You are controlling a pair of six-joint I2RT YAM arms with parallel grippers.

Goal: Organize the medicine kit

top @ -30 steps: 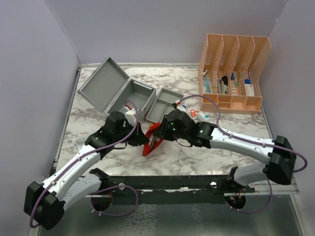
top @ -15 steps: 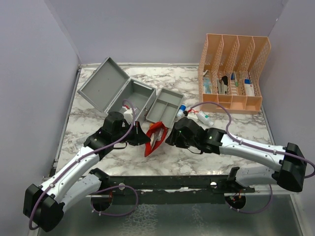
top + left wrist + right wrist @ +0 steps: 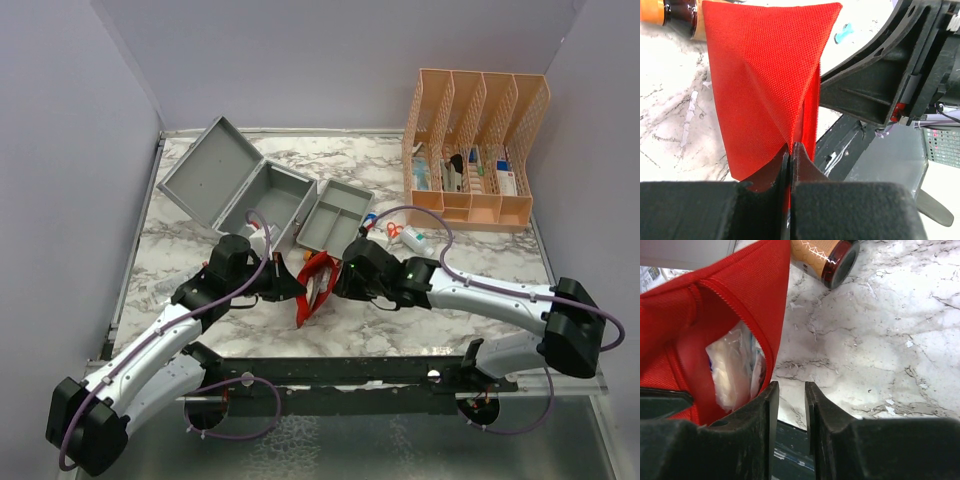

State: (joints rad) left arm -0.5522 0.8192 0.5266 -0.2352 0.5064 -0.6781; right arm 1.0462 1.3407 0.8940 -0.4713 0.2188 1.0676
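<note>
Top view, medicine kit (image 3: 245, 190): a grey case with its lid open and tilted back, standing on the bench (image 3: 500, 255) beyond and left of both claws. Its grey divided tray (image 3: 335, 215) lies out beside it, just beyond the right claw.
Top view, left arm: low, elbow bent, with the left claw (image 3: 292, 287) at the red pouch (image 3: 316, 283).
Top view, right arm: low, reaching in from the right. The right claw (image 3: 335, 282) faces the left claw across the pouch.
Top view, writing: the peach organizer (image 3: 475, 150) stands well beyond the right claw; the print on its boxes is too small to read.
Left wrist, left claw (image 3: 791, 150): fingers together, clamped on a fold of the red pouch (image 3: 760, 80), which rises ahead of it.
Right wrist, right claw (image 3: 789, 400): fingers apart by a narrow gap, with bare bench between them. The pouch's (image 3: 730, 295) open mouth lies to the left, its edge at the left fingertip.
Right wrist, label: an amber bottle (image 3: 827, 255) lies ahead, with a honeycomb-patterned label; no words are legible.
</note>
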